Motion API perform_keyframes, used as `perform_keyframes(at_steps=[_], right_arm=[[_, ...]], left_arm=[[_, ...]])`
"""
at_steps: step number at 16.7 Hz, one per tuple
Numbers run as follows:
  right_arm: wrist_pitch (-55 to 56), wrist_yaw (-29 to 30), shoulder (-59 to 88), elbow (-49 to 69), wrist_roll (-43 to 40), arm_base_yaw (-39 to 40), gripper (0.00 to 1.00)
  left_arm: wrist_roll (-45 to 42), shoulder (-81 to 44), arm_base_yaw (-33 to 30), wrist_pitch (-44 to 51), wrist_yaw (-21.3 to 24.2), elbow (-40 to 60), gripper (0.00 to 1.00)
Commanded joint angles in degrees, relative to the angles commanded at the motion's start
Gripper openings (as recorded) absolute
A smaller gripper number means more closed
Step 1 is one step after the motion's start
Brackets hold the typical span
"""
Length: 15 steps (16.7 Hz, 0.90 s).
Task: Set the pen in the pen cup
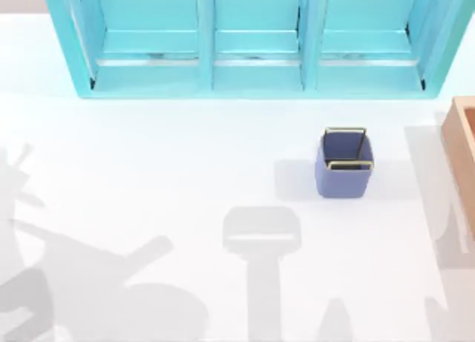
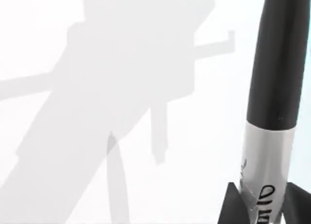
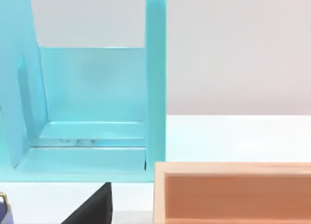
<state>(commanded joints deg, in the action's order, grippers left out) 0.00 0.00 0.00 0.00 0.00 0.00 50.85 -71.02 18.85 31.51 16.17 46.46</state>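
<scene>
Left end effector clamps smooth silver-black pen — cylindrical.

Blue-purple pen cup with a thin gold rim. Silver-grey pen with a black end — black squiggles on the silver part. Bright turquoise shelf. Orange-brown box. White table — soft grey shadows on it.
</scene>
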Motion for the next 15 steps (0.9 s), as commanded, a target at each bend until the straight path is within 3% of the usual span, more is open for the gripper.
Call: perform_keyframes(at_steps=[4,12,15], right_arm=[[0.0,0.0,0.0,0.0,0.0,0.0,1.0],[0.0,0.0,0.0,0.0,0.0,0.0,1.0],[0.0,0.0,0.0,0.0,0.0,0.0,1.0]], left_arm=[[-6.46,-11.6,-12.37,-4.82,-18.88,10.81,0.0],[-20.23,-37.2,-45.02,-22.55,-66.22,43.47,0.0],[-24.9,-47.37,-57.73,-29.06,-81.99,55.39,0.0]])
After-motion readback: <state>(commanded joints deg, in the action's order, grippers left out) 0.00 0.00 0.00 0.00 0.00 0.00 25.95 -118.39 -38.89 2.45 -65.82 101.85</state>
